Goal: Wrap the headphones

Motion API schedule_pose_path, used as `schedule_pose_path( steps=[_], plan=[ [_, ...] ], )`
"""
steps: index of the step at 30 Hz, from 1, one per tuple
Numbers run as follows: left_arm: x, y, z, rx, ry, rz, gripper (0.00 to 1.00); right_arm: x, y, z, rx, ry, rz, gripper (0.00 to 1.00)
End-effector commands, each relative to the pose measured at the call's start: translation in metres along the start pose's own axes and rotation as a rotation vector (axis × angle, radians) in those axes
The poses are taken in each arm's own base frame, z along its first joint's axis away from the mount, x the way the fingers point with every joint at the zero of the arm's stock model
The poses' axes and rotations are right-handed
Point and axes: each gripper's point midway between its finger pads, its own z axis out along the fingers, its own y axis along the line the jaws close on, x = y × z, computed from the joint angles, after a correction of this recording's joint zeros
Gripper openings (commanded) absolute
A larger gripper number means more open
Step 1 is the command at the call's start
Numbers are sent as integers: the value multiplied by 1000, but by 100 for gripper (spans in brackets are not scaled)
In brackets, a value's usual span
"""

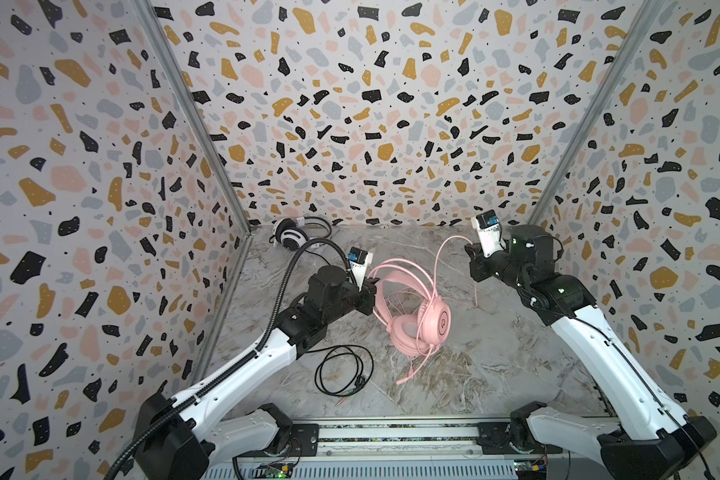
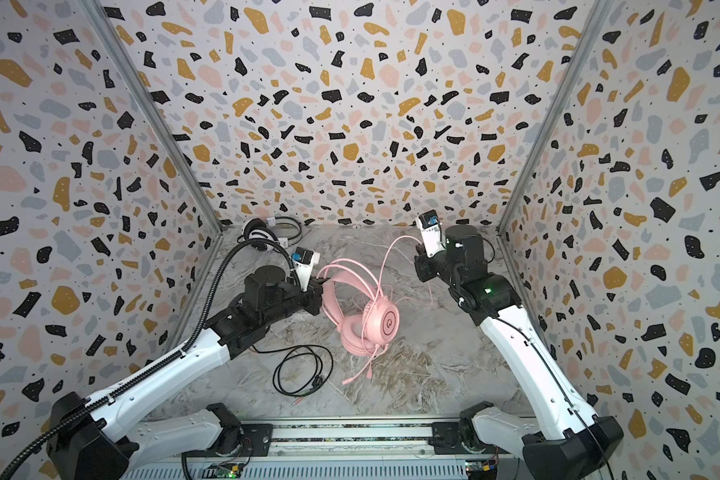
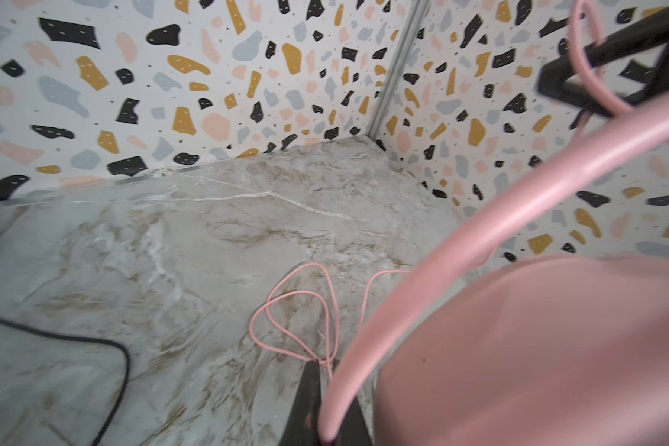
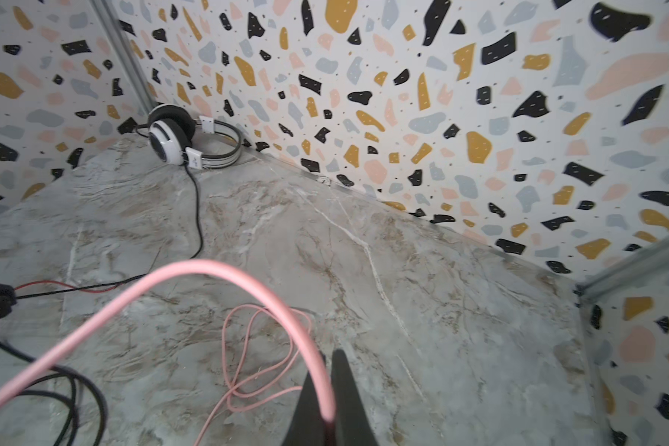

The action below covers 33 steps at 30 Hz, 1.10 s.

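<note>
Right pincer (image 4: 325, 365) tight on pink cable (image 4: 209, 265)

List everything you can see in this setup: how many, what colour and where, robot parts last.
pink headphones: one, pink, middle of the table, headband in the left gripper
pink cable: one, pink, loops on the table behind that headset, one stretch held up by the right gripper
white-and-black headphones: one, white and black, far left corner by the back wall
black cable: one, black, leaves that headset; a coil lies front left
table: one, grey marble pattern
walls: three, terrazzo pattern, left, back, right
arms: two, white and black, reaching in from the front
left gripper: one, black, shut on the headband
right gripper: one, black, shut on the pink cable
</note>
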Motion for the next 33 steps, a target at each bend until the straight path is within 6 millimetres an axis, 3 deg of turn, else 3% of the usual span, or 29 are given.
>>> schedule_pose_path(
  steps=[1, 7, 13, 18, 24, 29, 33],
  plan=[
    [-59, -44, -24, 231, -193, -82, 0, -10, 22, -5, -142, -103, 43, 0],
    [-94, -67, -47, 377, -310, -180, 0, 17, 51, 7, -356, -167, 160, 0],
    [-116, -71, -62, 430, -405, -297, 0, 37, 67, 12, -461, -219, 248, 0],
    [-125, -67, -67, 456, -461, -397, 0, 36, 80, 4, -570, -293, 306, 0],
    [-130, -46, -70, 390, -541, -527, 0, 29, 95, -5, -670, -386, 362, 7],
    [-141, -47, -75, 393, -588, -544, 0, 30, 118, 13, -692, -367, 343, 13],
    [-152, -48, -82, 381, -619, -547, 0, 25, 126, 21, -742, -396, 373, 25]
  ],
)
